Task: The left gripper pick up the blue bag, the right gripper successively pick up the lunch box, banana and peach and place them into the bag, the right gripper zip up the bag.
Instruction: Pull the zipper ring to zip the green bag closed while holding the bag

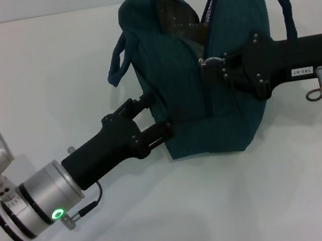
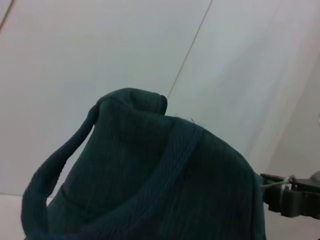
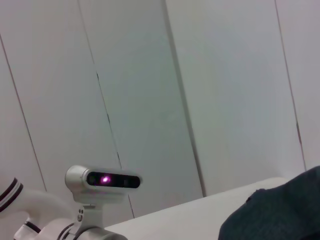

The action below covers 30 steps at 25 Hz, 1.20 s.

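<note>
The blue bag (image 1: 187, 91) stands upright in the middle of the table, and its dark fabric (image 2: 150, 185) fills the lower part of the left wrist view. My left gripper (image 1: 159, 114) reaches in from the lower left and is open at the bag's left end. My right gripper (image 1: 204, 62) comes in from the right, shut on the zip pull at the top of the closed seam. Above it the mouth still gapes. The lunch box, banana and peach are out of view. A corner of the bag (image 3: 280, 212) shows in the right wrist view.
The white table (image 1: 165, 219) stretches around the bag. One carrying handle (image 1: 117, 63) hangs off the left side, another (image 1: 280, 1) arches at the right. The left wrist view catches part of the right gripper (image 2: 295, 197). The left arm's wrist camera (image 3: 102, 180) shows in the right wrist view.
</note>
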Tool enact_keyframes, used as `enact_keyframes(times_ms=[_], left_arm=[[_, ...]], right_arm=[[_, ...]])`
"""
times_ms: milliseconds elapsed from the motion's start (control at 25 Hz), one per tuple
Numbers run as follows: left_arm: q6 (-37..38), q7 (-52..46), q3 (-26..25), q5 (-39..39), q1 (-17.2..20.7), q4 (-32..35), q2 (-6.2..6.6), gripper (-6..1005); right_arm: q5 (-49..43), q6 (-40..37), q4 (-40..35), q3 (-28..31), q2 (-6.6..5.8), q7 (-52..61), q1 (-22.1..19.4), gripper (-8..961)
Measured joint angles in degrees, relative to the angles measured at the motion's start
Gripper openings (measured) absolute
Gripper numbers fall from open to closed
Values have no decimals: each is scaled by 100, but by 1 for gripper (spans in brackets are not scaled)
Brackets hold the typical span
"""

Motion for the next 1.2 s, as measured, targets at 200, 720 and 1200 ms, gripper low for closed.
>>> enact_keyframes(times_ms=[200, 720, 1200], left_arm=[[-239, 16, 12, -36, -165, -126, -12, 829], [-393, -37, 46, 77, -310, -168, -6, 817], [-380, 1, 11, 46, -381, -130, -3, 262]], right_arm=[[7, -47, 131, -6, 0, 10, 1, 9], [82, -36, 153, 27, -1, -6, -41, 9], [73, 7, 264, 24, -25, 11, -65, 8]])
